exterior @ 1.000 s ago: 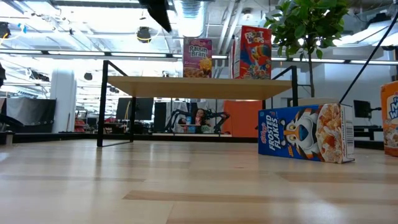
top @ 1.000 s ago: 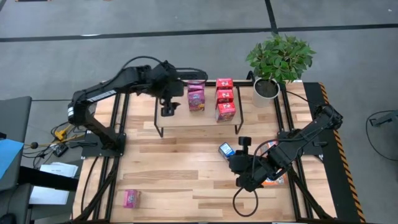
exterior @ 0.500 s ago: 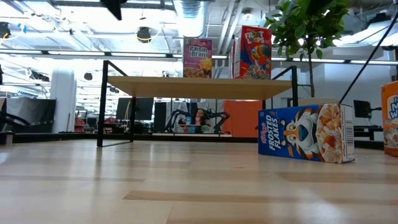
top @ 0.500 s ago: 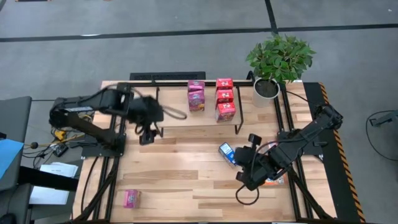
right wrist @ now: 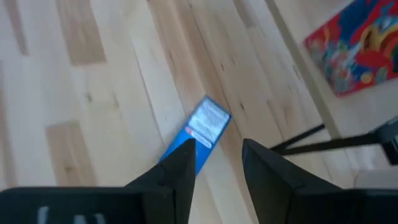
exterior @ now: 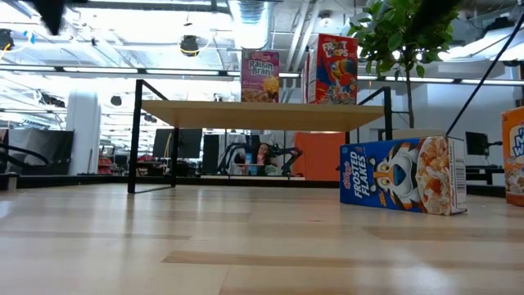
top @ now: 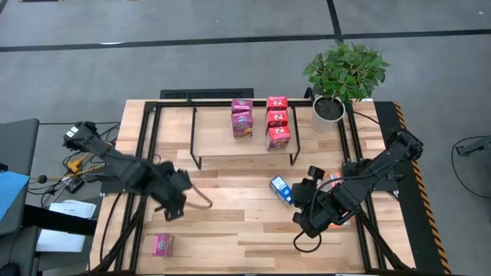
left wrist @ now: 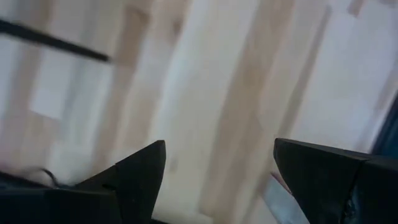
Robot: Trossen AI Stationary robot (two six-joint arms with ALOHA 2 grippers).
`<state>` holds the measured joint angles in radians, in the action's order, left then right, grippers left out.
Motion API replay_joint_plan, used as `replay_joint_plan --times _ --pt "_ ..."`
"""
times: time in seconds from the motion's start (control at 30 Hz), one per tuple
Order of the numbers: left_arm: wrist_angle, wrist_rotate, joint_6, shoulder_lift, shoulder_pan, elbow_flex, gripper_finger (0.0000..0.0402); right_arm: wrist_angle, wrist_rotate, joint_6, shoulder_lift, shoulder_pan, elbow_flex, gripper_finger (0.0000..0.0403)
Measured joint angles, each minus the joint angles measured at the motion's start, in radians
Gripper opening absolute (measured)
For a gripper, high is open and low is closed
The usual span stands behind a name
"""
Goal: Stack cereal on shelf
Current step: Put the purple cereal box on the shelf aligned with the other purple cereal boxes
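Left gripper (top: 175,205) has swung off the shelf (top: 215,130); open

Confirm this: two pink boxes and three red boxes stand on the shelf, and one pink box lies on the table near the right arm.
Wrong arm. The high view shows the loose pink box near the left arm, just below the left hand. The shelf does hold two pink boxes and three red boxes.

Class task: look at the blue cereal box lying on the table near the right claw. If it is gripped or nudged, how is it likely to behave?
The blue cereal box is small printed cardboard, so probably light and stiff, though a hard squeeze may dent it. Lying on its side on the smooth wooden table, it would likely slide rather than tip or roll.
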<state>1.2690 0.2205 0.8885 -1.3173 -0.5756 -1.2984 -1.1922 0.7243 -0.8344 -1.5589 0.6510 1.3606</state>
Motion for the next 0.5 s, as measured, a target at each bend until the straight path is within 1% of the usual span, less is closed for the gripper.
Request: replay_joint_plan --times 0.1,0.27,0.33,0.5 --pt "-0.006 -0.016 0.146 -0.038 -0.084 0.000 0.0289 0.013 -0.021 -0.018 0.000 -0.012 -0.052 0.0162" --pt "-0.001 -0.059 0.409 -0.101 -0.192 0.000 0.0289 0.101 -0.024 0.000 -0.002 -0.033 -0.109 0.0155" --pt "0.004 -0.074 0.514 -0.125 -0.221 0.000 0.0289 0.129 -0.021 0.033 -0.002 -0.040 -0.112 0.0151" --pt "0.004 -0.170 0.712 -0.159 -0.265 0.000 0.0289 0.179 -0.021 0.115 -0.002 -0.063 -0.112 0.0143"
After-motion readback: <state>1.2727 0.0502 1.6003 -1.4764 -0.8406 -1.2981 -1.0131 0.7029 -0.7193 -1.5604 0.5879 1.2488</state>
